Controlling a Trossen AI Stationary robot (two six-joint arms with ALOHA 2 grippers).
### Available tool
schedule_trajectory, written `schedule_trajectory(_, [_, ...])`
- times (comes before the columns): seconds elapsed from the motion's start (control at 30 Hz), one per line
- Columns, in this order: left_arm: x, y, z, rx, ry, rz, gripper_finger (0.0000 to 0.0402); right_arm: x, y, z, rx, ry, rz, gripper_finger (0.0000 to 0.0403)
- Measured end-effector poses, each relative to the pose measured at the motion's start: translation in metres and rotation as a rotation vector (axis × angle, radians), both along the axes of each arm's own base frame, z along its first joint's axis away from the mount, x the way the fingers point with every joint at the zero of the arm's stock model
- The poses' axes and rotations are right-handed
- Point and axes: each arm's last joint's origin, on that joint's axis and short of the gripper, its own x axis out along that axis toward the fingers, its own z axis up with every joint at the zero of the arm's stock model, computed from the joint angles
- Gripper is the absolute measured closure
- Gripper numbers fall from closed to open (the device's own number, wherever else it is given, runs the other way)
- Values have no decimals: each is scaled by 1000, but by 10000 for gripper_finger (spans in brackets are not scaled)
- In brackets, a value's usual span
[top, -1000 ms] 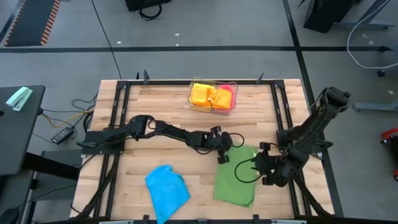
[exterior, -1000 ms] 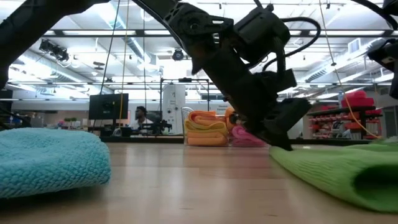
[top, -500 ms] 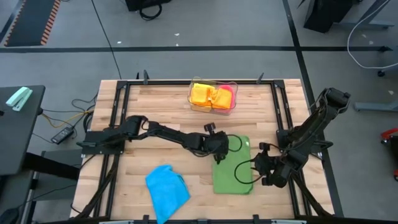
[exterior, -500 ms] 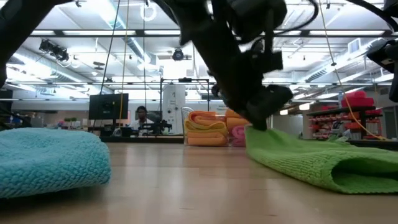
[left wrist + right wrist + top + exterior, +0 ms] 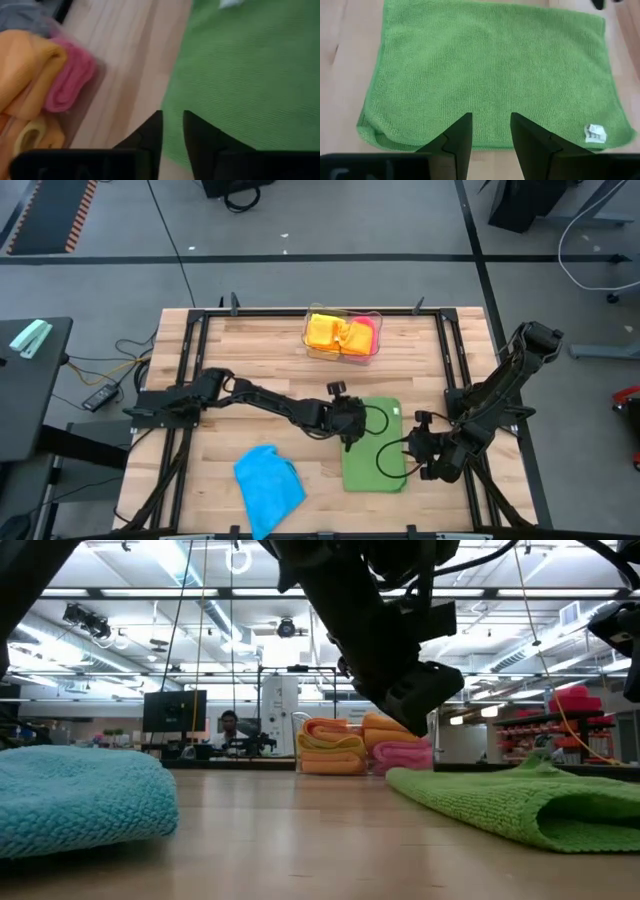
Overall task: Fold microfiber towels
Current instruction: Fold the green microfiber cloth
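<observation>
High view: the folded green microfiber towel [image 5: 373, 446] lies flat on the wooden table [image 5: 250, 370] between both arms. The left gripper [image 5: 347, 436] hangs at its left edge, fingers slightly parted, holding nothing. The right gripper [image 5: 418, 457] sits beside its right edge, fingers parted and empty.

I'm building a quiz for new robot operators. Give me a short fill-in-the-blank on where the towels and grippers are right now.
1. The towel lying between the two grippers is ____.
2. The blue towel lies near the table's front edge, on the ____ arm's side.
3. The folded orange, yellow and pink towels sit in a clear ____ at the table's far edge.
4. The left gripper hovers at the green towel's ____ edge in the high view.

Missing words: green; left; tray; left
</observation>
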Motion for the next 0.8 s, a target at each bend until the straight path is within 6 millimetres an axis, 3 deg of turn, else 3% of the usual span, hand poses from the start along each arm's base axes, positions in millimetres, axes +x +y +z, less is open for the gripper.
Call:
schedule_trajectory(0.2, [0,5,-1,-11,5,10,262,0,1,0,-5,-4,19,260])
schedule_trajectory(0.37, [-1,-27,-2,-147,85,-314,243,-2,11,-3,24,-63,125,260])
schedule_trajectory(0.5, [-5,-47,-2,-103,88,-358,246,-5,14,-6,36,-99,149,260])
schedule_trajectory(0.63, [-2,-32,-2,-93,33,-198,253,-2,3,-12,-22,-132,26,260])
schedule_trajectory(0.8, [-2,-1,-6,-110,84,-108,250,4,-27,-20,-111,-10,-139,260])
